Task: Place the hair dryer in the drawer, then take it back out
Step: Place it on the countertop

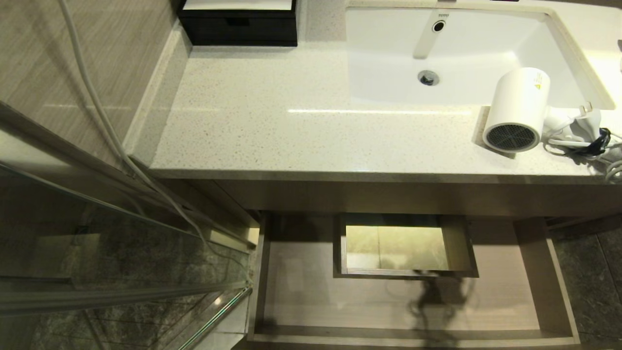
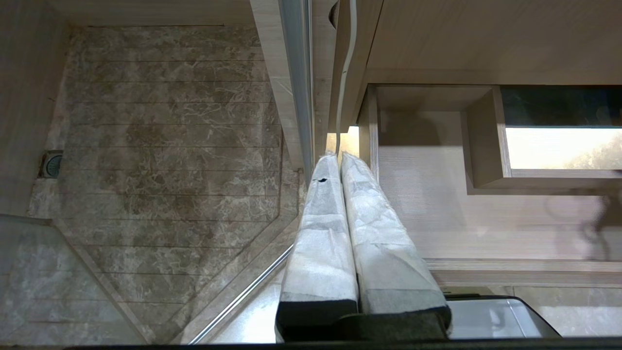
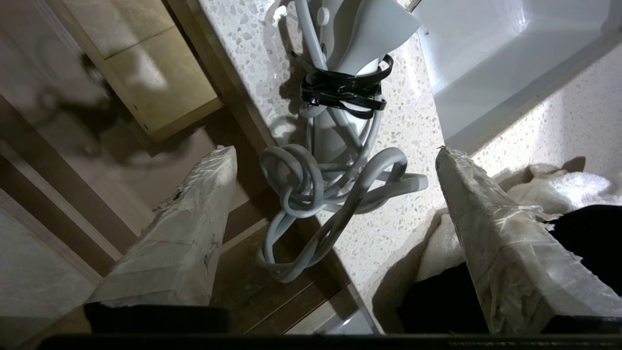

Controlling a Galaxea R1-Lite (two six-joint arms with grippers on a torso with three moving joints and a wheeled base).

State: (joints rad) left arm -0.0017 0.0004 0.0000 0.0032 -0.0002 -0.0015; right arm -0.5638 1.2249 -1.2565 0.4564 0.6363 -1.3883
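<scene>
The white hair dryer (image 1: pixel 517 109) lies on the speckled countertop (image 1: pixel 291 112) at the right, beside the sink, its dark mesh grille facing the front edge. Its pale cord (image 3: pixel 316 194) is coiled at the handle, bound with a black strap, and a loop hangs over the counter edge. My right gripper (image 3: pixel 335 150) hovers over that cord, open, its wrapped fingers (image 3: pixel 194 233) wide apart and touching nothing; it is outside the head view. The drawer (image 1: pixel 311 296) below is pulled out and holds nothing, its walled cut-out (image 1: pixel 403 248) showing. My left gripper (image 2: pixel 338 155) hangs shut beside the drawer (image 2: pixel 437 214).
A white sink (image 1: pixel 388 58) is set in the counter behind the dryer. A black box with a white top (image 1: pixel 238 24) stands at the back left. A white towel (image 3: pixel 559 187) lies by my right finger. A glass shower door (image 1: pixel 121 253) borders the drawer on the left.
</scene>
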